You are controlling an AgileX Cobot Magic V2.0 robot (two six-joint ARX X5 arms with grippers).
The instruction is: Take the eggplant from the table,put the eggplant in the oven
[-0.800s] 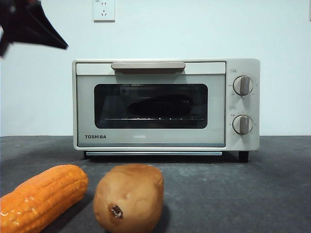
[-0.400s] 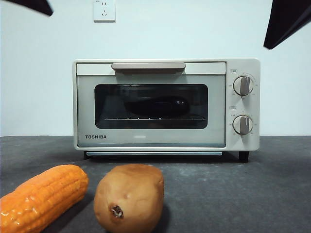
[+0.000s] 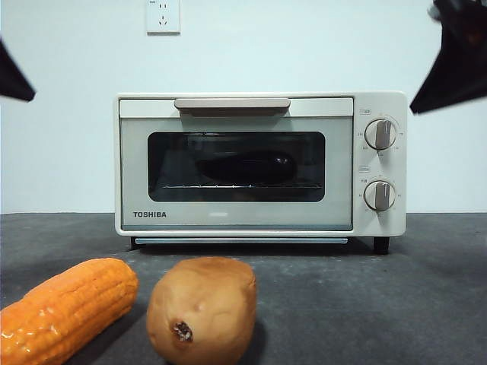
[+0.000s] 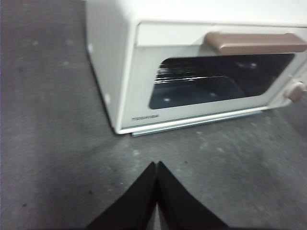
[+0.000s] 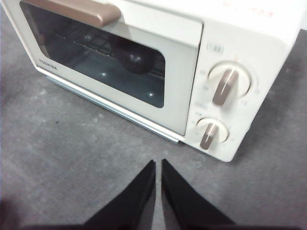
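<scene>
**Purple eggplant inside shut oven, both grippers clear**

Cream-white oven (image 3: 259,163) stands on the dark grey table (image 3: 380,304), door closed, beige handle (image 3: 232,103) along the top of the door. Through the dark glass I see the eggplant (image 3: 245,167) lying lengthwise on the wire rack (image 3: 236,185), about mid-window. In my right wrist view its rounded dark end shows behind the glass (image 5: 134,60).

Two knobs (image 3: 380,134) sit one above the other on the panel beside the door, both pointers roughly upright.

Left gripper (image 4: 157,165): jaws pressed together, tips touching, holding nothing, hanging over bare table in front of the oven's logo-side corner, apart from it. I match it to the black tip at the upper left edge of the front view (image 3: 11,76).

Right gripper (image 5: 158,163): jaws drawn nearly together with a thin slit between, holding nothing, over the table in front of the knob panel. It is the dark shape at the upper right of the front view (image 3: 455,65).

Near the front camera: an orange corn (image 3: 65,308) lying slantwise, and just beside it a tan potato (image 3: 202,308), the two apart by a narrow gap. A white wall socket (image 3: 163,15) sits above the oven.
</scene>
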